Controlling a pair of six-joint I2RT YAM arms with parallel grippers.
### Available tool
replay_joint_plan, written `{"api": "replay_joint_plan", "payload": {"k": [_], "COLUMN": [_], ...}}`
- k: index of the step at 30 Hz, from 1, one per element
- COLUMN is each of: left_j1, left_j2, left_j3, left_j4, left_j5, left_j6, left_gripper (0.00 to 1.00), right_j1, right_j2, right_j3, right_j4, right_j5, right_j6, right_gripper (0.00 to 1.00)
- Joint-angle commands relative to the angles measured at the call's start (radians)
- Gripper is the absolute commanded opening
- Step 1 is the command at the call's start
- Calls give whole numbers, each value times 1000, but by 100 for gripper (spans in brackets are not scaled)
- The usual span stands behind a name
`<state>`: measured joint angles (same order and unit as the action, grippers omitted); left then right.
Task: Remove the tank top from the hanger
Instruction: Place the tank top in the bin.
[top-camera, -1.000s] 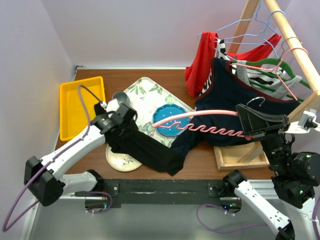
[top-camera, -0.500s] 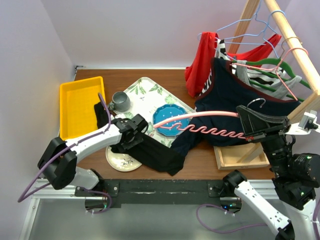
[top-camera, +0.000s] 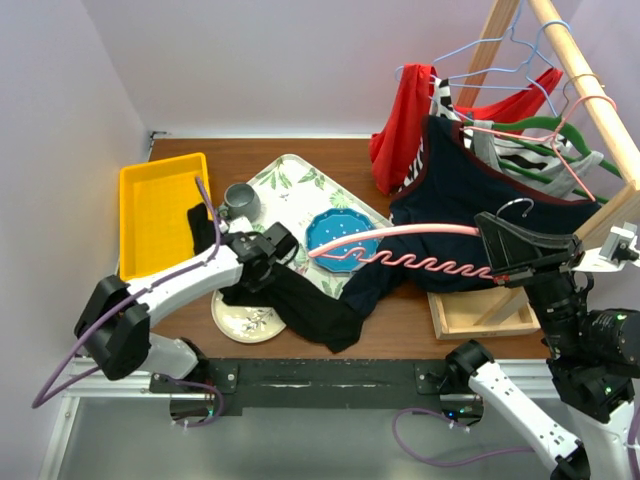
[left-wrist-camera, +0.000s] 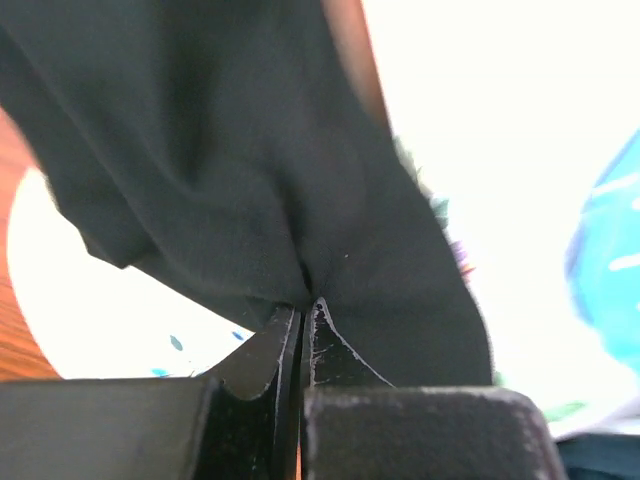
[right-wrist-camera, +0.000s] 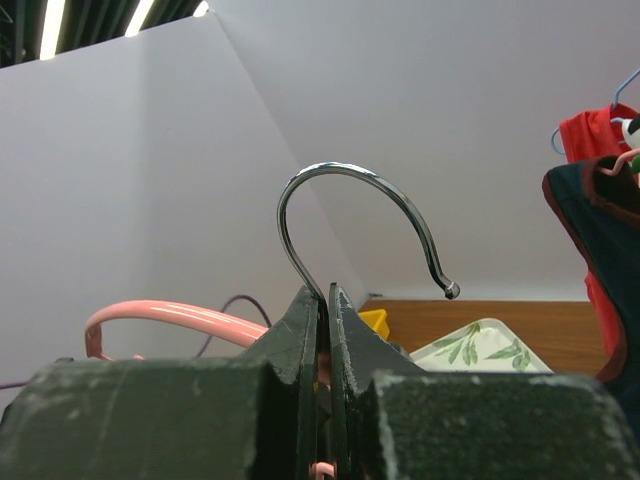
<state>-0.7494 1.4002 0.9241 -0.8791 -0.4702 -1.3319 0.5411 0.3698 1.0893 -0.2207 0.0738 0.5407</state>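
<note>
I see the brown table (top-camera: 300, 160) carrying a yellow bin (top-camera: 160, 215) on the left, a leaf-print tray (top-camera: 290, 185) mid-table, a small plate (top-camera: 245, 322) near the front partly under the black tank top (top-camera: 315, 310), and a wooden rack base (top-camera: 480, 315) on the right.

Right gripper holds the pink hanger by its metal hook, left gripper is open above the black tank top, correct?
No: the left gripper is shut, pinching a fold of the black tank top, as the left wrist view shows. The right gripper does hold the pink hanger by its metal hook.
</note>
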Motion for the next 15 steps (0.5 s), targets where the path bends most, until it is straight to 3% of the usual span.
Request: {"api": "replay_joint_plan", "payload": {"k": [1,5,7,11,15], "left_j1": [-1,31,126,283,392], "left_j2": [-69,-52,-56,-84,-116], "left_j3": [215,443,495,607,619], "left_j4": [-183,-435,-434,-284,-80], "left_j5": [-337,-588,-636,-676,-696], "left_j6": [-26,-114,-37,179,440], "left_gripper": [0,0,0,0,0], "right_j1": [-1,-1,-1,-1,-3], "right_j2": [-8,-8,-8,-6,-5], "right_j3": [24,29,30,31,26], "right_j4": [50,50,50,44,43], "right_j5": [17,17,15,12,12], "right_j6": [-4,-5,-7,-8,-4], "right_gripper": [0,0,0,0,0]}}
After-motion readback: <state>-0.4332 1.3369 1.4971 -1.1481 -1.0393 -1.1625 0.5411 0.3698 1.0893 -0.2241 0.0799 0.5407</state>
